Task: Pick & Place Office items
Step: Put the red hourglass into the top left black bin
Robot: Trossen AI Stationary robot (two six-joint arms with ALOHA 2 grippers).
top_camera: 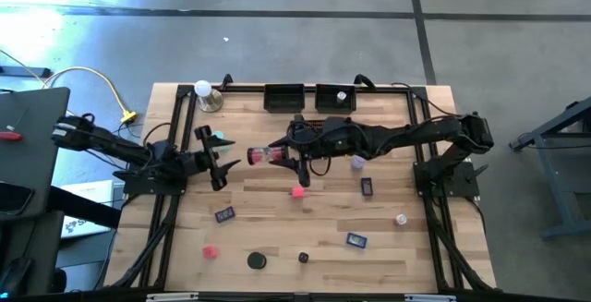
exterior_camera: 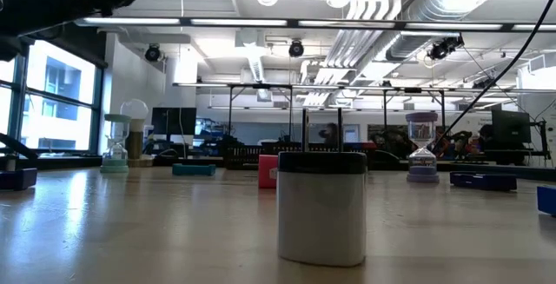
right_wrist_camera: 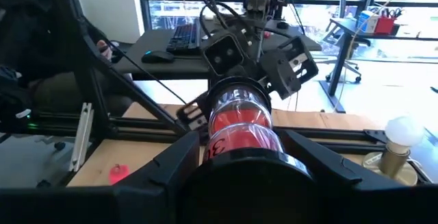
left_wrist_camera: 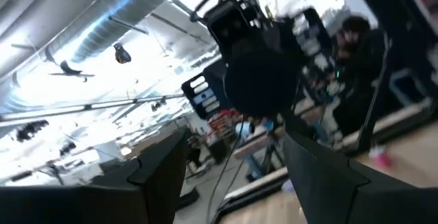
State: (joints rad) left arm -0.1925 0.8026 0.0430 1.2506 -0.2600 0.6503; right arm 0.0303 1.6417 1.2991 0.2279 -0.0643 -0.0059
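My right gripper (top_camera: 283, 156) is over the table's middle, shut on a sand timer with red sand and black ends (top_camera: 261, 156). The timer points at my left gripper (top_camera: 222, 156), which stands open just to its left with nothing between its fingers (left_wrist_camera: 233, 162). Other office items rest on the wood: a pink cube (top_camera: 297, 191), dark blue blocks (top_camera: 224, 214) (top_camera: 367, 187) (top_camera: 356, 240), a red piece (top_camera: 211, 252), a black disc (top_camera: 256, 260) and lavender pieces (top_camera: 357, 162) (top_camera: 401, 219). My right gripper pinches the sand timer between its two fingers, which lie on the two sides of its near half (right_wrist_camera: 209, 145). The fingers come level from the table's right and lie along the timer. The timer sticks out level beyond the fingertips toward the table's left, clear of the table.
Two black trays (top_camera: 283, 97) (top_camera: 336, 97) stand at the far edge, with a white ball on a metal base (top_camera: 205, 94) to their left. A black frame (top_camera: 175, 136) runs along the table's sides. In the low view the black-topped piece (exterior_camera: 321, 206) stands close in front.
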